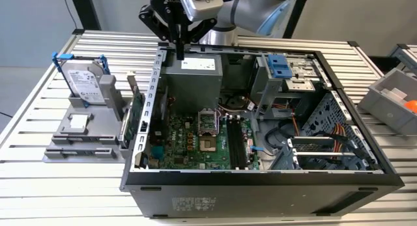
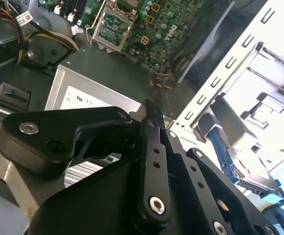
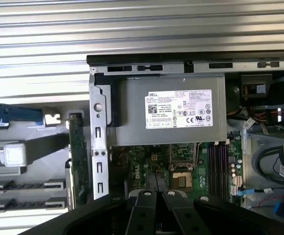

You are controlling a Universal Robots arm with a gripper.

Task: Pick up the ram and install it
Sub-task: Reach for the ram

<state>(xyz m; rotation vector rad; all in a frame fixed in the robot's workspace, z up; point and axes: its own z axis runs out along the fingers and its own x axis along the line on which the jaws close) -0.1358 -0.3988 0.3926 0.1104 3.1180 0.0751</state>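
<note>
Nothing is gripped between the gripper's (image 1: 179,42) 2 closed fingers, above the power supply (image 1: 195,84) in the open computer case (image 1: 260,179).

Grey power supply (image 2: 107,73) with white label, green motherboard (image 2: 146,24) adjoining; blue-framed drive (image 2: 249,176) outside case wall (image 2: 215,85).

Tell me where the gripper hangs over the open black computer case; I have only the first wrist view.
Observer: In the exterior view the gripper hangs raised above the black computer case, over its corner with the grey metal power supply box.
Operator: Name what that blue piece beside the case belongs to.
Observer: A silver hard drive in a blue frame, standing on a grey fixture at the exterior view's left.
Operator: Report what lies past the case's other side.
Observer: A grey bin holding something orange, at the exterior view's right.
</note>
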